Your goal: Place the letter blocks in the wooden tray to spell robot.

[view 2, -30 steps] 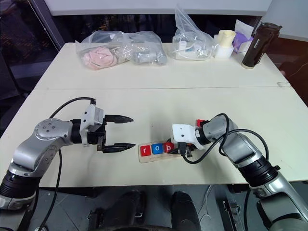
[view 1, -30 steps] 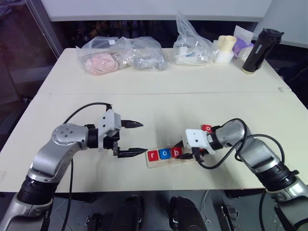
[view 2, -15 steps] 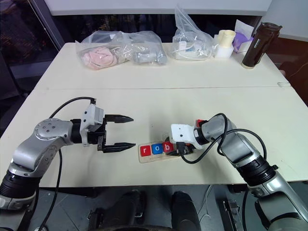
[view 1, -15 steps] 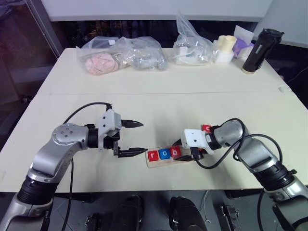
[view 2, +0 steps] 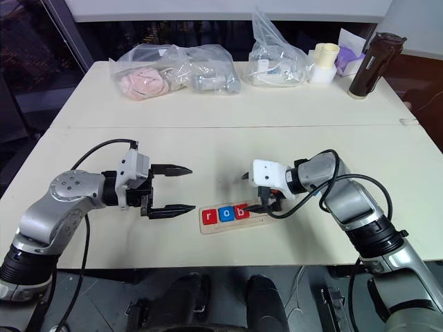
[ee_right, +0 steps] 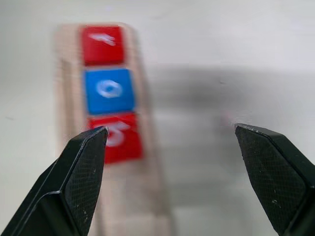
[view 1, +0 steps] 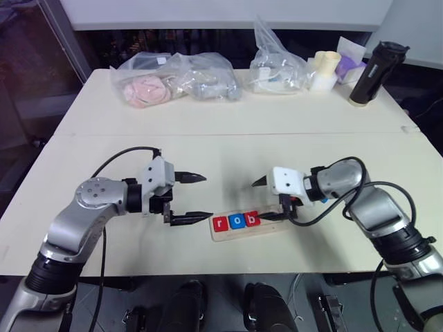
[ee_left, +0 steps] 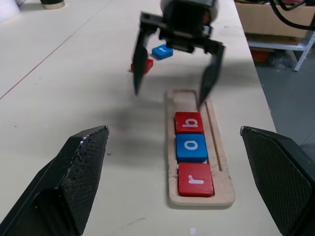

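Observation:
The wooden tray [view 1: 271, 228] lies near the table's front edge. It holds three letter blocks in a row: a red r [view 1: 221, 223], a blue o [view 1: 237, 221] and a red b [view 1: 252, 220]. My right gripper [view 1: 261, 200] hangs open just above the tray's bare right end, with nothing between its fingers. In the left wrist view, a loose blue block [ee_left: 161, 51] and a loose red block [ee_left: 142, 65] lie on the table behind that gripper. My left gripper [view 1: 205, 198] is open and empty, level, just left of the tray.
Along the table's back edge stand clear plastic bags [view 1: 176, 79], another bag [view 1: 277, 66], a white cup [view 1: 322, 69], a purple box [view 1: 349, 62] and a black bottle [view 1: 374, 72]. A seam [view 1: 228, 134] crosses the table's middle.
My right gripper has opened, let go of the red b block in the tray, and lifted up and away from it. The left arm has not moved.

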Controlling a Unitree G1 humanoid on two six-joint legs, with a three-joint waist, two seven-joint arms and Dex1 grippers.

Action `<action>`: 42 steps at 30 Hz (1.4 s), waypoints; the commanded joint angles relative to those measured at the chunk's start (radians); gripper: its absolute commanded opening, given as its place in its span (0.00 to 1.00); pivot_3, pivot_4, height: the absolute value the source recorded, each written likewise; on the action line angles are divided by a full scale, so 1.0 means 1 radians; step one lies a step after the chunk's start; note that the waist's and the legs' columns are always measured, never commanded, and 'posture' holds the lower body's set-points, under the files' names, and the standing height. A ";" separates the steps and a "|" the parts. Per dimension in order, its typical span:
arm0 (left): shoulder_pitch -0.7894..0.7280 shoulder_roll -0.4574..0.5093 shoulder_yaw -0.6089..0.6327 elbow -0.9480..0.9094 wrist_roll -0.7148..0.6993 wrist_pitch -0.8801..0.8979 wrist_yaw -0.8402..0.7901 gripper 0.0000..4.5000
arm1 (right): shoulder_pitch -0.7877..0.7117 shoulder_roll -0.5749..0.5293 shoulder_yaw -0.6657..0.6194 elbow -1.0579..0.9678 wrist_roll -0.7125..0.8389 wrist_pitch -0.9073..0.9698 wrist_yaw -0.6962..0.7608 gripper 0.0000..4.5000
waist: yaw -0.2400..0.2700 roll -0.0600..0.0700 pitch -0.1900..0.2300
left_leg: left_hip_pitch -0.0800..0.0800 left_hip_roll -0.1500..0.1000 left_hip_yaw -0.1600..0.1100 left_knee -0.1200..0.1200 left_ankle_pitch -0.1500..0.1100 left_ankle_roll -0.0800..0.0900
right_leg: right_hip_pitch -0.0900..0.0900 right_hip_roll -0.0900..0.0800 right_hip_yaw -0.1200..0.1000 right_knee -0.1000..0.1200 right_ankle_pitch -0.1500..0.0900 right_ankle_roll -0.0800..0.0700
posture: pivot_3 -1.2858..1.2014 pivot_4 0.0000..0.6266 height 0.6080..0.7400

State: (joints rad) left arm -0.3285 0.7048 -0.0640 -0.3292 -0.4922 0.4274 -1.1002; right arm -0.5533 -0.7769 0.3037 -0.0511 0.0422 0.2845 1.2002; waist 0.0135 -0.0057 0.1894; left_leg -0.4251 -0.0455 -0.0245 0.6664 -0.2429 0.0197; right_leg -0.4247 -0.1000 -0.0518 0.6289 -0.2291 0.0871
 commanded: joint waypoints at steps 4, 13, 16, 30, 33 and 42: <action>-0.021 0.000 0.009 -0.020 -0.010 -0.005 -0.001 1.00 | -0.032 0.010 -0.059 0.096 -0.028 -0.084 -0.072 0.93 | -0.003 0.000 0.000 | 0.000 0.000 0.001 0.000 0.000 0.000 | 0.000 0.001 0.000 0.000 0.000 0.000 | 0.52 0.24 1.00; -0.009 -0.005 0.005 -0.029 -0.010 -0.004 0.005 1.00 | -0.016 0.166 -0.324 -0.062 0.057 0.384 -0.443 0.93 | 0.000 0.000 0.000 | 0.000 0.001 0.000 0.000 0.000 -0.001 | -0.001 0.000 0.002 0.001 0.001 -0.001 | 0.52 0.24 1.00; -0.009 -0.009 0.002 -0.026 -0.009 -0.006 0.003 1.00 | 0.031 0.278 -0.391 -0.236 -0.032 0.647 -0.691 0.93 | 0.002 0.000 0.000 | 0.000 0.001 0.000 -0.001 0.000 -0.001 | -0.002 0.000 0.003 0.001 0.001 -0.001 | 0.52 0.24 1.00; -0.037 -0.025 -0.021 -0.001 0.000 -0.017 -0.017 1.00 | 0.140 0.670 -0.423 -0.581 -0.126 1.213 -1.097 0.93 | -0.003 0.002 -0.001 | 0.001 0.002 0.002 -0.002 0.002 -0.003 | -0.004 0.004 0.005 0.002 0.001 -0.006 | 0.52 0.24 1.00; -0.038 -0.025 -0.022 -0.003 -0.001 -0.015 -0.018 1.00 | 0.148 0.691 -0.454 -0.542 -0.118 1.194 -1.115 0.93 | -0.005 0.002 -0.001 | 0.001 0.002 0.002 -0.003 0.002 -0.003 | -0.004 0.005 0.005 0.002 0.002 -0.005 | 0.52 0.24 1.00; -0.030 -0.021 -0.017 -0.015 -0.003 -0.010 -0.009 1.00 | 0.103 0.723 -0.533 -0.374 -0.069 1.114 -1.122 0.93 | -0.019 0.002 -0.001 | 0.002 0.004 0.003 -0.003 0.002 -0.003 | -0.002 0.007 0.004 0.002 0.002 -0.004 | 0.52 0.24 1.00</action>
State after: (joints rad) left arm -0.3563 0.6772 -0.0951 -0.3172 -0.4886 0.4249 -1.1098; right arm -0.4431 -0.0602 -0.2116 -0.4315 -0.0399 1.4174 0.0829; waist -0.0057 -0.0039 0.1885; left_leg -0.4226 -0.0416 -0.0221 0.6637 -0.2406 0.0172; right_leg -0.4270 -0.0930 -0.0476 0.6315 -0.2268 0.0833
